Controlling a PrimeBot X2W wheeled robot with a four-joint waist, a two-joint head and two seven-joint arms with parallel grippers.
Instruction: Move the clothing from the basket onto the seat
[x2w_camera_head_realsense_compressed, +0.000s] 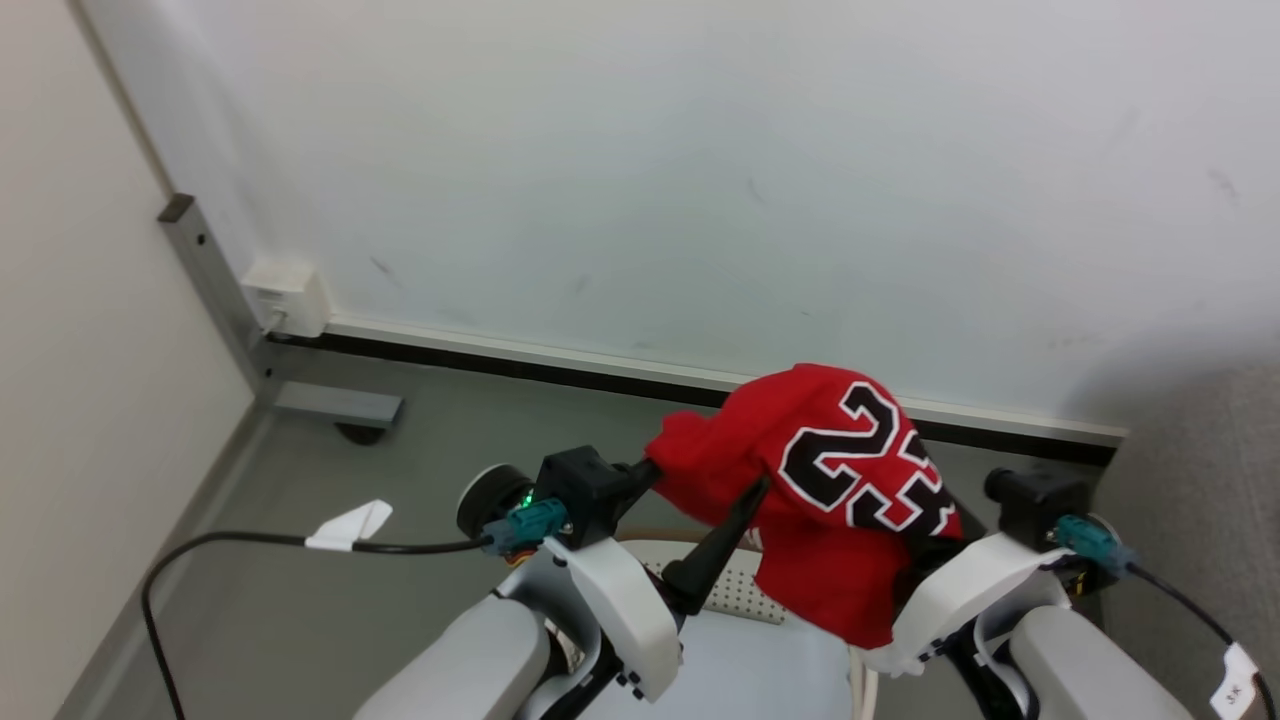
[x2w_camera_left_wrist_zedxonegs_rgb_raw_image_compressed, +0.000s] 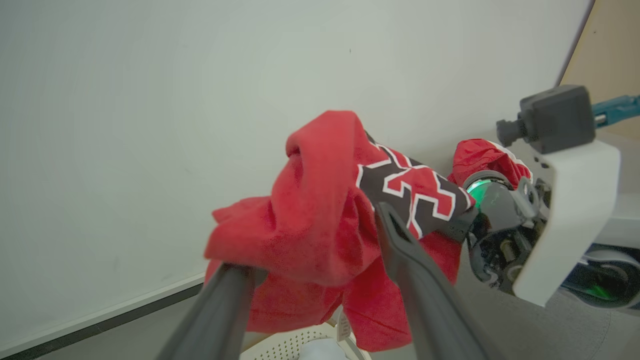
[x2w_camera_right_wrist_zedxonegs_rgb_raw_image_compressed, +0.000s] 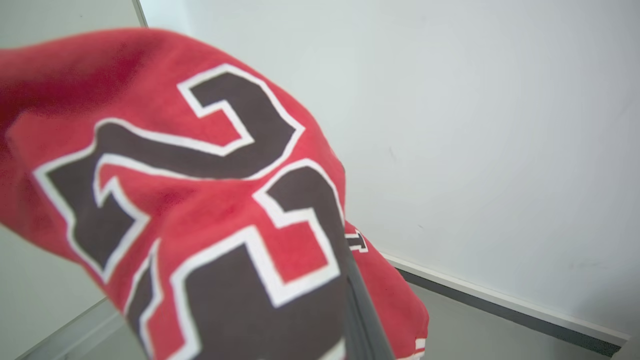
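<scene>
The red jersey (x2w_camera_head_realsense_compressed: 830, 500) with the black-and-white 23 hangs in the air, bunched and draped across both grippers above the basket (x2w_camera_head_realsense_compressed: 735, 595). My left gripper (x2w_camera_head_realsense_compressed: 710, 475) is open. In the left wrist view its fingers (x2w_camera_left_wrist_zedxonegs_rgb_raw_image_compressed: 410, 270) stand wide apart, with a thick fold of the jersey (x2w_camera_left_wrist_zedxonegs_rgb_raw_image_compressed: 310, 225) hooked over and between them. My right gripper (x2w_camera_head_realsense_compressed: 915, 560) is mostly buried under the cloth and appears shut on it. One of my left gripper's fingers (x2w_camera_right_wrist_zedxonegs_rgb_raw_image_compressed: 361, 310) shows near the centre line beneath the jersey (x2w_camera_right_wrist_zedxonegs_rgb_raw_image_compressed: 200, 200). A grey fabric surface, the seat (x2w_camera_head_realsense_compressed: 1210, 470), lies at the far right.
A pale sheet (x2w_camera_head_realsense_compressed: 740, 670) lies inside the basket below the arms. The white wall and dark baseboard (x2w_camera_head_realsense_compressed: 560, 365) run close ahead. A metal post (x2w_camera_head_realsense_compressed: 215, 290), a white box (x2w_camera_head_realsense_compressed: 290, 295) and a grey foot (x2w_camera_head_realsense_compressed: 340, 405) occupy the left corner. A tagged black cable (x2w_camera_head_realsense_compressed: 350, 525) trails left.
</scene>
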